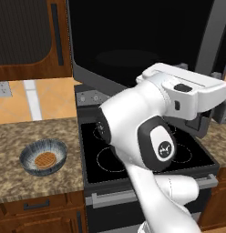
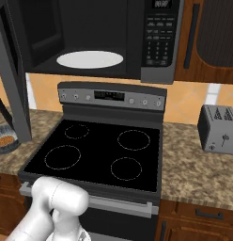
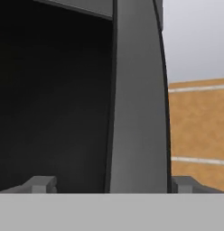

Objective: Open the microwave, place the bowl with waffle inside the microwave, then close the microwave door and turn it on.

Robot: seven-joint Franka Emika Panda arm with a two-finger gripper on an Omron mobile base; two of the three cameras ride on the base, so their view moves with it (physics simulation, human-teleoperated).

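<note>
1. Though the keypad (image 2: 159, 35) on the microwave (image 2: 97, 37) and the stove panel (image 2: 109, 96) carry small markings, none can be read; the arm joint shows a small white logo, also unreadable.
2. Hand view: the fingers (image 3: 39, 184) stand spread apart, one on each side of the door (image 3: 136, 97) edge, a grey upright bar rising between them; whether the pads touch it cannot be told.
3. To the left of the fingers lies the door's black glass; to the right, an orange tiled wall (image 3: 197, 131).
4. Left base view: the gripper (image 1: 214, 119) sits at the swung-out door, over the stove's (image 1: 133, 154) right side.
5. Right base view: the microwave stands open, its white turntable (image 2: 90, 59) bare.
6. Well away from the fingers, the bowl (image 1: 43, 157) rests on the counter (image 1: 23, 132) left of the stove, with the waffle (image 1: 44, 159) inside it.
7. Past the stove on the far side stands a grey toaster (image 2: 217, 129).
8. Between bowl and microwave hangs the open door.
</note>
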